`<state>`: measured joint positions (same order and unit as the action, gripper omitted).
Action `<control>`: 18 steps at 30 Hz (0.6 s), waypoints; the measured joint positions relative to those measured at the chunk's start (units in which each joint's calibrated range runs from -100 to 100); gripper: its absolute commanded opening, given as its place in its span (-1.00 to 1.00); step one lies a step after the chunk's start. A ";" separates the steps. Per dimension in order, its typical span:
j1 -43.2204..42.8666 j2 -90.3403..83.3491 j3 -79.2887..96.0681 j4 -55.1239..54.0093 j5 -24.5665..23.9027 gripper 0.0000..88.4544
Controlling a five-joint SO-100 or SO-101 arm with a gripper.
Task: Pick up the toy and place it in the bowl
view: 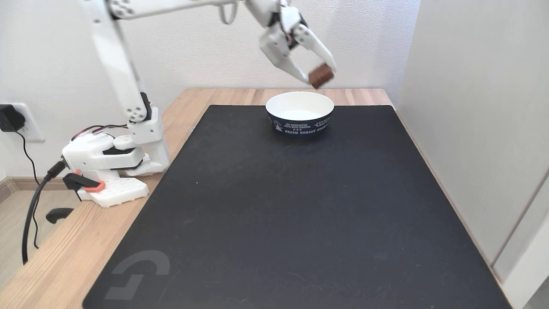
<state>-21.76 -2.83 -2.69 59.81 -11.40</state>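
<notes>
- Up near the top of the fixed view, the gripper (321, 77) pinches the toy (321, 76) between its two white fingertips, one finger on the left of the block and one on the right.
- The toy is a small reddish-brown block, held tilted and clear of every surface, in the air above the bowl (299, 120).
- It hangs over the right part of the bowl's rim as this view shows it, a little apart from the rim and not touching it.
- The bowl is round, white inside and dark navy outside with white print around its wall; it stands upright with nothing seen inside it.
- The bowl rests on the far end of a black mat (296, 214), close to the mat's back edge.
- The mat covers most of a light wooden desk (55, 266) and carries a pale grey logo near its front left corner.
- The white arm (116, 64) rises from its base (113, 163) at the left edge of the desk, just beside the mat, then reaches to the right across the top of the view.
- A clamp with an orange tip (88, 185) sits at the base.
- A black cable (32, 214) hangs from the base down past the desk's edge, and a black plug (9, 118) sits in a wall socket on the left.
- White walls (472, 107) stand behind and to the right of the desk.
</notes>
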 measured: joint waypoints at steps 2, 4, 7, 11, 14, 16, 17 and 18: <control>-3.83 -8.24 9.73 -6.50 -1.60 -0.95; -6.24 -12.99 16.63 -11.40 -2.93 -0.95; -10.82 -20.82 34.58 -25.24 -5.05 -0.95; -13.40 -23.40 49.79 -36.81 -7.72 -0.95; -12.90 -23.98 55.46 -41.20 -8.08 -0.93; -13.65 -23.98 58.01 -42.55 -8.13 -0.86; -13.65 -23.98 58.67 -42.72 -8.19 -0.77; -13.15 -24.06 59.14 -42.89 -8.19 -0.65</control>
<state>-34.91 -26.89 56.45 16.93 -19.59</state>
